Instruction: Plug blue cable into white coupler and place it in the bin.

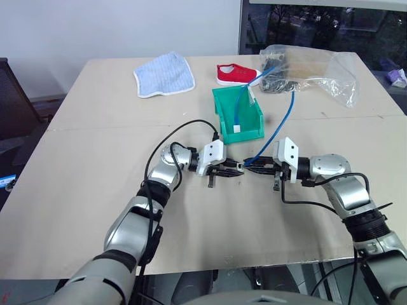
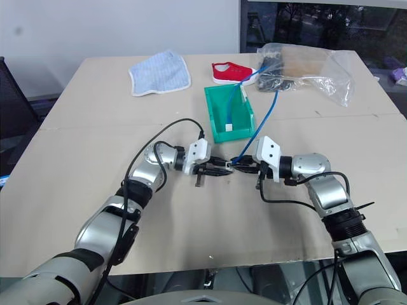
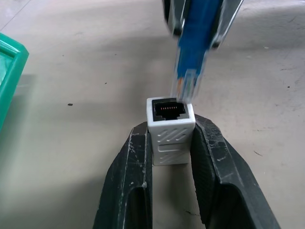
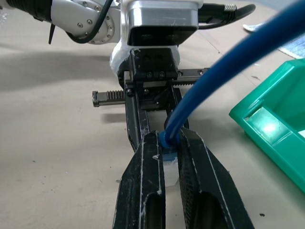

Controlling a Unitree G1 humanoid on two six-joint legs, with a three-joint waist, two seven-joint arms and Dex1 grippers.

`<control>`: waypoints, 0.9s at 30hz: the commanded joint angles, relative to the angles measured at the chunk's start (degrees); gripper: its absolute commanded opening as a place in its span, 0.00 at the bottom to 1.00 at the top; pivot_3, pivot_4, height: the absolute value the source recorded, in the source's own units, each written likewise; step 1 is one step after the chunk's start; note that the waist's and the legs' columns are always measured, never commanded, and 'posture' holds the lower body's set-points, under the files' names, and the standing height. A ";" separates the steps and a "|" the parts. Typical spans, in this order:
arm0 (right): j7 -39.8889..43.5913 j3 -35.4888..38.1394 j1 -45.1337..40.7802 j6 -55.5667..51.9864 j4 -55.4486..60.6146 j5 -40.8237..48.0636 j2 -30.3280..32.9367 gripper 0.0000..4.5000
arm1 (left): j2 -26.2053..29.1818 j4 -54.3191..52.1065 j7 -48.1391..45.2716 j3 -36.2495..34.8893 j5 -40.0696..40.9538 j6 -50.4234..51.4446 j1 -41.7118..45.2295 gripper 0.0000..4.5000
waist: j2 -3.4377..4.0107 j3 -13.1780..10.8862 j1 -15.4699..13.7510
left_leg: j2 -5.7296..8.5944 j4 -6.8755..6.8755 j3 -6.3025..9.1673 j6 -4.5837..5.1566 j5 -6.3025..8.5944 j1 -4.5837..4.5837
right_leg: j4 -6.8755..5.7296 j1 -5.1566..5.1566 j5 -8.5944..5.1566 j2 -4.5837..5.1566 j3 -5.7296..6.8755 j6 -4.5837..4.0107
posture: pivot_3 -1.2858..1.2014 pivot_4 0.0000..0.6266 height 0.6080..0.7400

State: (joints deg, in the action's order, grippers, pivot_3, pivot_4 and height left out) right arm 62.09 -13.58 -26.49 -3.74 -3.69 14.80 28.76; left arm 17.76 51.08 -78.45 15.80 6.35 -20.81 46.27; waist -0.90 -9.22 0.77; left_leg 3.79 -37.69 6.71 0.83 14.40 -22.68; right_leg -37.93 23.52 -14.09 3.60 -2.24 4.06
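Above the middle of the table my two grippers point at each other, tips nearly meeting. My left gripper (image 3: pixel 170 131) is shut on the white coupler (image 3: pixel 170 136), whose dark socket faces the other hand. My right gripper (image 4: pixel 167 139) is shut on the blue cable (image 4: pixel 214 81) just behind its clear plug (image 3: pixel 187 86). The plug hangs at the mouth of the socket, still outside it. From there the blue cable (image 1: pixel 280 124) arcs back toward the plastic bag. The green bin (image 1: pixel 220 113) stands just beyond the grippers.
Inside the bin lies another blue cable with a white end block (image 1: pixel 236 129). At the back of the table are a blue-white cloth (image 1: pixel 164 74), a red shoe (image 1: pixel 235 74) and a clear plastic bag (image 1: pixel 315 68) holding dark items.
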 commanded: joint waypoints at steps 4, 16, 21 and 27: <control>0.85 0.13 -2.62 1.12 -1.11 -0.90 -1.52 0.00 | -0.71 3.32 -0.96 0.73 -2.91 -1.50 0.20 0.12 | 0.00 0.00 -0.06 | 0.00 -0.01 0.01 -0.01 -0.01 0.00 | -0.01 0.00 0.00 0.00 0.00 0.00 | 0.52 0.24 1.00; 4.77 -1.36 -3.36 0.90 -3.15 -3.51 -0.04 0.00 | -0.81 5.22 -1.10 0.12 -4.00 -2.57 1.47 0.12 | -0.01 0.03 -0.02 | 0.00 -0.13 0.03 0.00 0.00 0.00 | -0.02 -0.06 0.01 -0.01 0.02 0.03 | 0.52 0.24 1.00; 5.38 -1.73 -3.34 -0.03 -2.52 -3.74 0.35 0.00 | -0.94 5.55 -1.18 -0.17 -4.31 -2.89 1.57 0.12 | -0.02 0.04 -0.04 | 0.00 -0.15 0.04 0.01 0.01 0.00 | -0.02 -0.07 0.01 -0.01 0.02 0.03 | 0.52 0.24 1.00; 2.60 -2.68 -4.65 -0.61 -5.43 -5.98 -1.88 0.00 | -1.44 5.69 -1.40 -0.42 -4.74 -3.26 1.65 0.12 | -0.04 0.11 0.03 | 0.00 -0.16 0.04 0.02 0.01 0.01 | -0.03 -0.07 0.02 -0.02 0.02 0.03 | 0.52 0.24 1.00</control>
State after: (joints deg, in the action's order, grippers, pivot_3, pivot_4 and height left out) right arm 65.19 -14.78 -30.77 -3.52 -7.89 10.32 27.57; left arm 16.63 55.36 -79.75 14.12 3.94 -24.09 48.23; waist -0.94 -9.12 0.80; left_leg 3.79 -37.86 6.75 0.86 14.41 -22.66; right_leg -37.97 23.44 -14.07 3.58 -2.23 4.08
